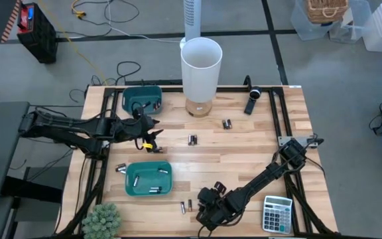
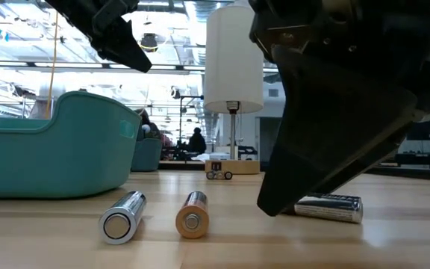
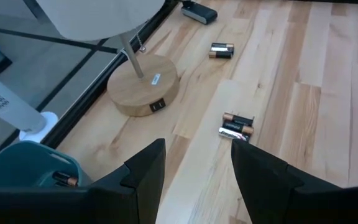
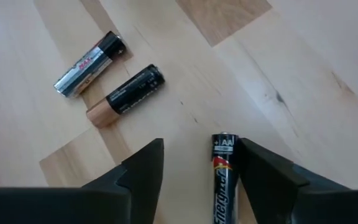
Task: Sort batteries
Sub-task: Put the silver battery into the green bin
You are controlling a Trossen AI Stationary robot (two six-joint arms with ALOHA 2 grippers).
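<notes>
Desk: front edge close to my right hand, open wood behind. Two teal bins left of centre, some batteries scattered mid-desk. Left hand hovers spread near the far bin, empty. Right hand spread astride one AA cell; step is pickup. Next: close squarely, lift clear of the neighbouring pair.

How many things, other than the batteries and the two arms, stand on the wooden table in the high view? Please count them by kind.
teal bins: 2
white lamp: 1
calculator: 1
potted plant: 1
black oblong device: 1
Total: 6
</notes>
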